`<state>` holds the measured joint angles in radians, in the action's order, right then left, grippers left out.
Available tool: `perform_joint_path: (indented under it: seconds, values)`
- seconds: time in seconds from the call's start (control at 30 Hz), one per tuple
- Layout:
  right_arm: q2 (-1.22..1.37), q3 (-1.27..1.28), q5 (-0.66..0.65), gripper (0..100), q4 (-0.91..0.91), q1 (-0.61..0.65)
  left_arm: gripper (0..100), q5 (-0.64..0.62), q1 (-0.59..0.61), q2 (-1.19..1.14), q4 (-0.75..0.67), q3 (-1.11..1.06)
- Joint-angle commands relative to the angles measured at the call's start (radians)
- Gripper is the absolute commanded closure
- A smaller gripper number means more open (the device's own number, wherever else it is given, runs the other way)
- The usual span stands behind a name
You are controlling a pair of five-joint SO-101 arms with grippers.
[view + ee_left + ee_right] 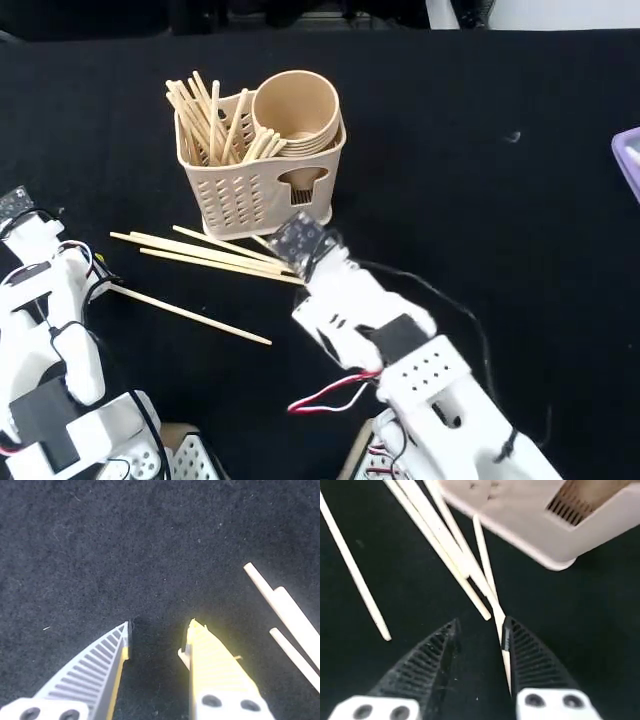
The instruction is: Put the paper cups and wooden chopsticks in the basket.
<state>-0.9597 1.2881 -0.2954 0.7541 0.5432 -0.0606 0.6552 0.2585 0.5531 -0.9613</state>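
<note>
Several pale, thin wooden chopsticks [200,255] lie beside the slotted basket [240,195]; left gripper [160,625] and right gripper [481,622] spread.

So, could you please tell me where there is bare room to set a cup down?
Bare black cloth lies between the beige perforated plastic basket and the purple object at the table edge, and behind the basket. In front of the basket it is crowded: loose wooden chopsticks and the right hand.
</note>
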Motion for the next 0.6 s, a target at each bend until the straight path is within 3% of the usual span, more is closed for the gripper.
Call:
perform_joint_path:
  seconds: [0.0,0.13,0.57]
  values:
    - [0.048,0.010,-0.066,83.2,-0.086,-0.017,81,0.012,-0.012,0.008,-0.002,0.016]
    - [0.114,0.010,-0.084,77.0,-0.132,0.005,81,0.012,-0.012,0.008,-0.002,0.016]
    - [0.409,-0.002,-0.166,76.9,-0.425,0.021,81,0.012,-0.012,0.008,-0.002,0.016]
